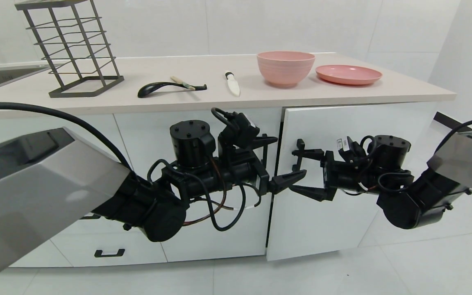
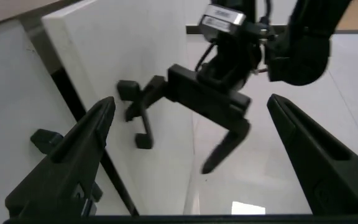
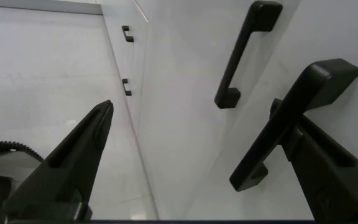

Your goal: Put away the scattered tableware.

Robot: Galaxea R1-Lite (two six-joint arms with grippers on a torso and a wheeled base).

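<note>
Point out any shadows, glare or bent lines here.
Head view: the beige countertop edge bows, lens-bent; the pink bowl and flat pink plate cast soft shadows. Left wrist view: glare patch on the glossy floor tile. Right wrist view: even light on the white cabinet door.

A long counter (image 1: 342, 96) with a pale beige top runs across the room. Behind the counter rises a white tiled wall (image 1: 260, 24). Under the counter's top are white fronts: a cabinet door (image 1: 342, 229) standing ajar, and farther toward the counter's left end a low drawer with a black pull (image 1: 109, 253). A steel sink (image 1: 2, 76) sits in that left end. In front of the counter lies a glossy pale tiled floor (image 1: 342, 278), evenly lit
</note>
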